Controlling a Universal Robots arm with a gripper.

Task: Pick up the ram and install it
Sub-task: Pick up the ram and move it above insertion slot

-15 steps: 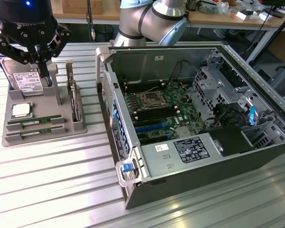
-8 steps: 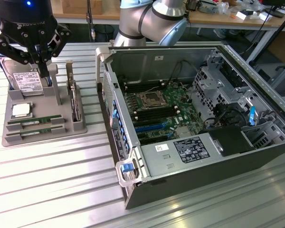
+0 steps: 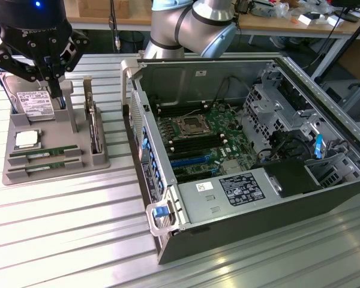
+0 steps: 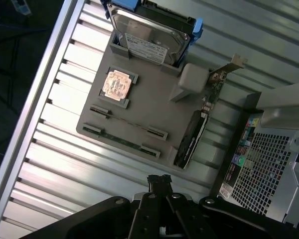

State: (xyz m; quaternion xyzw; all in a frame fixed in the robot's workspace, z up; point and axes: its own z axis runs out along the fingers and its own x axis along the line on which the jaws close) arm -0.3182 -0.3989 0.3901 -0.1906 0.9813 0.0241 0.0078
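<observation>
The gripper (image 3: 56, 95) hangs over the gray tray (image 3: 51, 135), fingers pressed together, empty. The ram (image 3: 45, 165) lies slotted along the tray's edge opposite the hard drive (image 3: 35, 103), probably to stay steady for grasping.

Long, thin green circuit-board ram stick (image 3: 46, 153) (image 4: 127, 122) seated on edge in a slot of the grey moulded tray (image 3: 53, 133) (image 4: 149, 104). Second matching ram stick (image 3: 46, 165) (image 4: 120, 141) parallel, just beside it.

gripper (image 4: 159, 180) | jaws together, empty | 2 ram sticks (image 4: 120, 141) lying in grey tray (image 4: 154, 109)
</observation>
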